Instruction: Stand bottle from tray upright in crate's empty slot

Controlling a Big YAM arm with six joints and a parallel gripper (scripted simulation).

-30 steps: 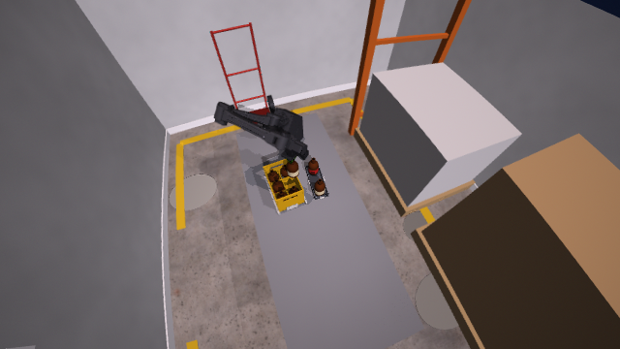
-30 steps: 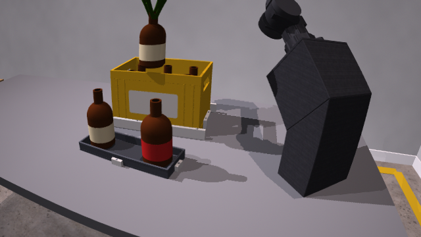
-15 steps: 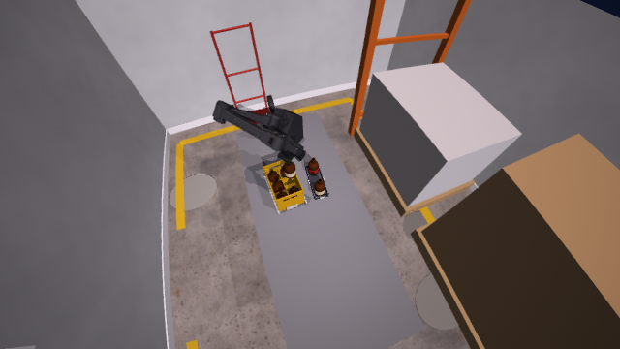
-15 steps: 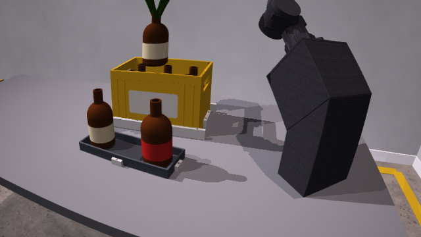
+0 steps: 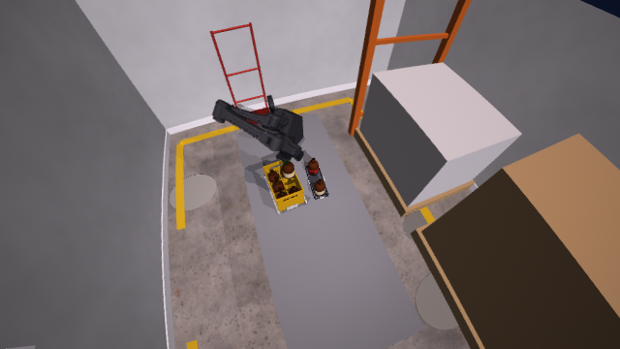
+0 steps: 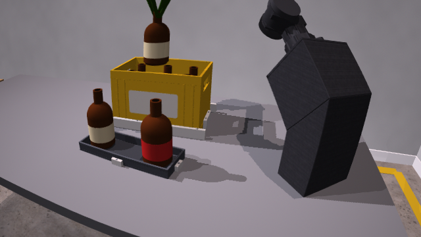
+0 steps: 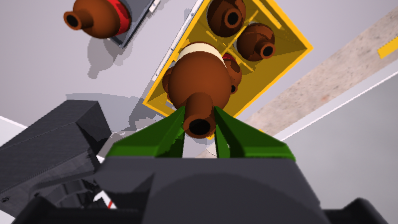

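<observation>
The neck of a brown, cream-labelled bottle point(image 5: 288, 170) point(image 6: 156, 43) point(image 7: 200, 82) is grasped between the two green fingertips point(image 6: 152, 7) of the gripper point(image 5: 287, 159) point(image 6: 158, 13) point(image 7: 199, 111). One fingertip is seen on each side of the neck; the open mouth is left exposed between them in the wrist view, and the wide body is carried below the fingers. In the exterior view the bottle is held upright, its base near the level of the rim of the yellow crate point(image 5: 292, 203) point(image 6: 191, 85) point(image 7: 280, 80), over the crate's opening. Whether it is centred on the vacant slot cannot be told. Further bottles are seated inside the crate, their necks visible below the rim. The crate is shown upright, with white strips point(image 6: 189, 132) point(image 7: 172, 52) along its foot. Beside it, the dark tray point(image 5: 324, 196) point(image 6: 131, 163) point(image 7: 145, 22) is shown flat, and in it two bottles are stood upright near opposite ends: one cream-labelled point(image 5: 320, 187) point(image 6: 100, 126), one red-labelled point(image 5: 313, 166) point(image 6: 156, 135) point(image 7: 100, 17).

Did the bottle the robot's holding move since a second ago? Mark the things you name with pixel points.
Yes: in the exterior view, the held bottle point(image 5: 288, 168) point(image 6: 156, 47) point(image 7: 200, 82) shifted slightly right above the crate point(image 5: 291, 204) point(image 6: 189, 102) point(image 7: 272, 75).
</observation>
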